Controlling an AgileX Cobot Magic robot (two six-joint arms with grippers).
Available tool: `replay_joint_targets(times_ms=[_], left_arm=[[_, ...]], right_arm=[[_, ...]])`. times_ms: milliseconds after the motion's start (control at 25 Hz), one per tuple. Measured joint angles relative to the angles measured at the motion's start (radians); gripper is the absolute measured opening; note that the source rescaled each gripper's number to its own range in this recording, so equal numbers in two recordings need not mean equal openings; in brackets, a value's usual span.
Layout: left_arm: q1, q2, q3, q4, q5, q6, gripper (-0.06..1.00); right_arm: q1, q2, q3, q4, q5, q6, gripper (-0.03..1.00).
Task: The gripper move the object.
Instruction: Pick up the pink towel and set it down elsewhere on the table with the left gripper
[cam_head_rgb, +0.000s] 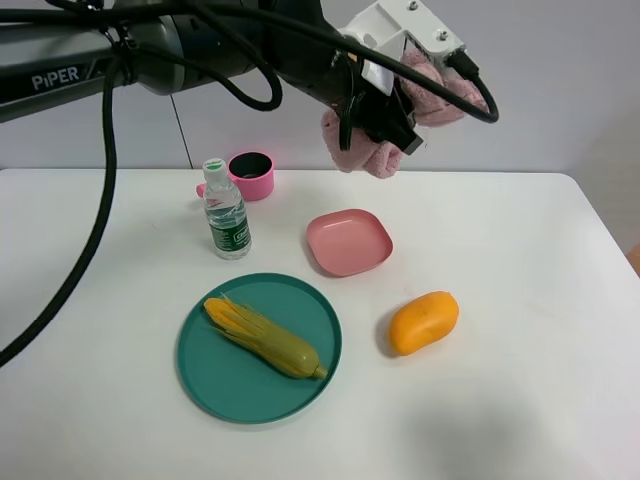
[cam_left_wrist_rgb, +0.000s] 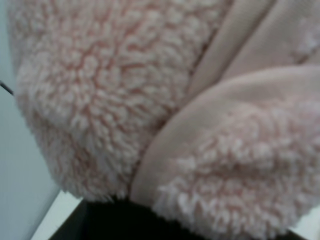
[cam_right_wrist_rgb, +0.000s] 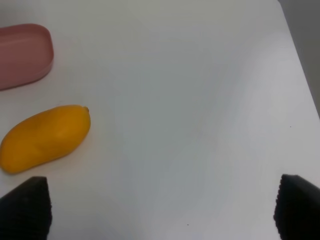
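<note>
- The left claw (cam_head_rgb: 392, 118) is clamped on the fuzzy pale-pink towel (cam_head_rgb: 352, 150). Its dark fingers pinch the roll at the middle, so soft ends bulge out on either side.
- The towel hangs in the air, clear of the worktop (cam_head_rgb: 520, 400), above the middle of the far edge. Nothing sits beneath it there.
- In the left wrist view the towel (cam_left_wrist_rgb: 100, 100) fills nearly the whole frame, with fleecy pile and a smooth folded hem, so the claw's fingers cannot be made out.
- The right claw (cam_right_wrist_rgb: 161, 210) is apart. Its two dark fingertips sit wide at the frame's corners, with bare worktop between them and nothing gripped.
- A square pink plate (cam_head_rgb: 349, 242) lies around the centre of the worktop, with nothing on it.
- A mango (cam_head_rgb: 423, 322) lies just nearer than the plate and towards the right edge, apart from it. The right wrist view also shows the mango (cam_right_wrist_rgb: 45, 137) and part of the plate (cam_right_wrist_rgb: 22, 55).
- A green plate (cam_head_rgb: 215, 375) towards the near edge, left of centre, carries a corn cob (cam_head_rgb: 263, 337) lying diagonally.
- A water bottle (cam_head_rgb: 227, 212) stands upright towards the far edge, left of centre, with a pink cup (cam_head_rgb: 251, 175) just behind it.
</note>
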Motion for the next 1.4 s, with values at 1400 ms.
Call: replay_joint_targets(times_ms=[1400], left_arm=[[0.065, 0.295, 0.000, 0.157, 0.112, 0.280, 0.00]], right_arm=[[0.000, 0.000, 0.000, 0.000, 0.000, 0.000, 1.00]])
